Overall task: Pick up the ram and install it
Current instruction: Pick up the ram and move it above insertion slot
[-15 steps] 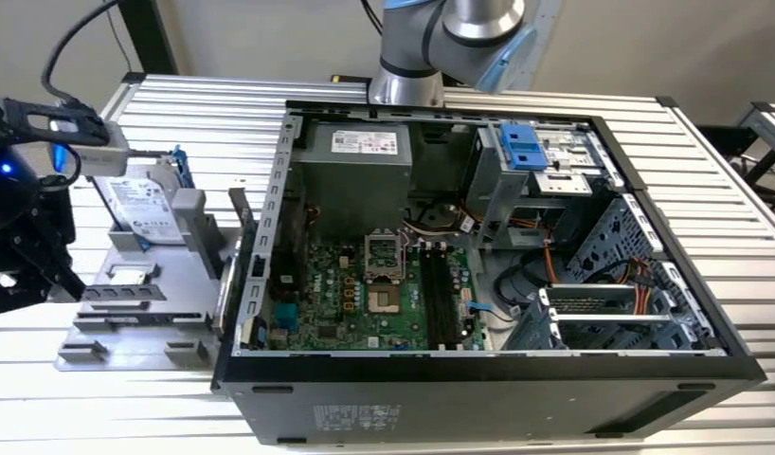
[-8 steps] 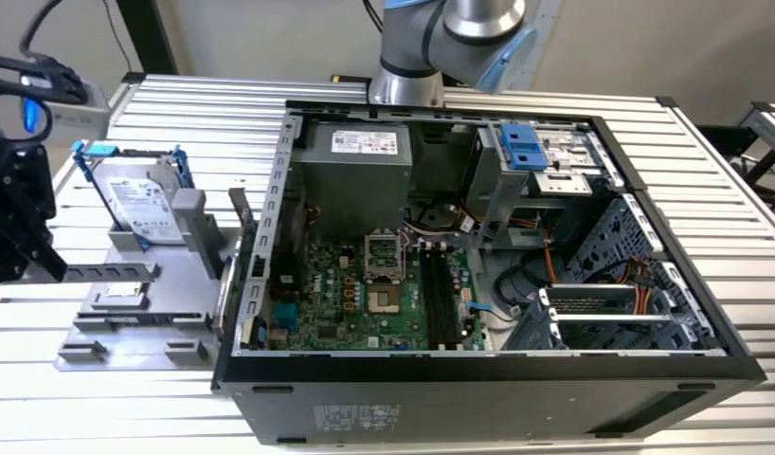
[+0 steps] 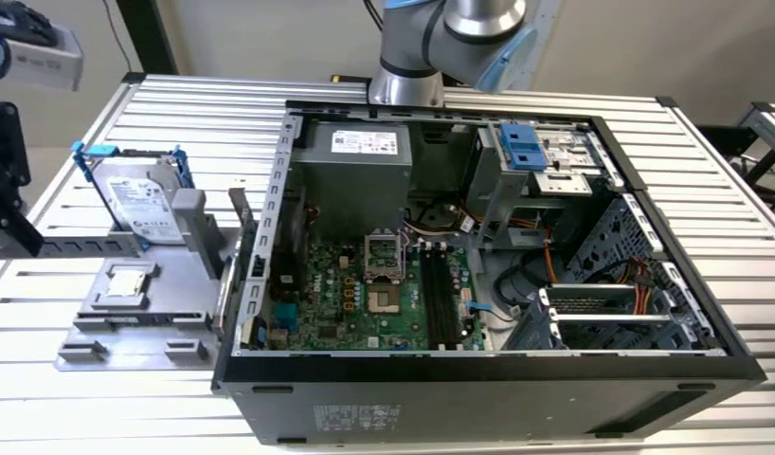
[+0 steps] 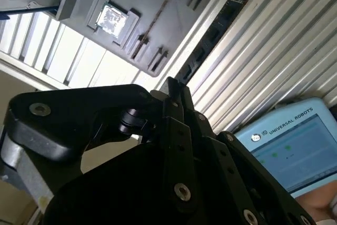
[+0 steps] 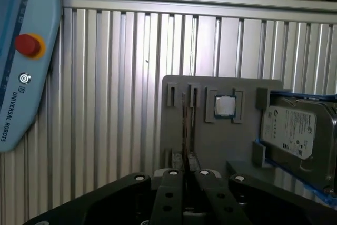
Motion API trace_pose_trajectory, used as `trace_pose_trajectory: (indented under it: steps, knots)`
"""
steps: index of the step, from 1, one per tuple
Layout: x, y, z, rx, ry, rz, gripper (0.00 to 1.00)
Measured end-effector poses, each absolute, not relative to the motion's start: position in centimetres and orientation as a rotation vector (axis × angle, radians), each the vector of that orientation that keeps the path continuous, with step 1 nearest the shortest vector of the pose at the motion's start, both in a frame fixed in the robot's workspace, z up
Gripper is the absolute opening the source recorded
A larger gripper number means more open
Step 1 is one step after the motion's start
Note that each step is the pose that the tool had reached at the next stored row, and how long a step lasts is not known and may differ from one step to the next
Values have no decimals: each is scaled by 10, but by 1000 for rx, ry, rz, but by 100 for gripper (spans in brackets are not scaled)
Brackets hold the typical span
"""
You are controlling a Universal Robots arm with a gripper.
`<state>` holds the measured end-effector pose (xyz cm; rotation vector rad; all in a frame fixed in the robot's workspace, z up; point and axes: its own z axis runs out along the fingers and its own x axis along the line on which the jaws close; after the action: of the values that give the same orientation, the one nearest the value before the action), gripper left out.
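The pick-up is judged done: the gripper is clenched on the ram, which is held edge-on at its fingertips, apart from the grey fixture. In the exterior view the gripper is seen at 9 o'clock of the open case. Installing calls for the stick to be aligned lengthwise over the black slots.

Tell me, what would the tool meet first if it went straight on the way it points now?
Most likely the table top, straight below the tool; how far off is unclear.
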<state>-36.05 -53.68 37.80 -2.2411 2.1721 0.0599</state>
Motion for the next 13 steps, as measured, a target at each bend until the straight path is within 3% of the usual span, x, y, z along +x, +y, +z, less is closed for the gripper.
trace_pose_trajectory:
  steps: [7,13]
  knots:
    - [-360,-537,410,-2241,2172,60,0]
    - [-360,-537,412,-2241,2172,59,0]
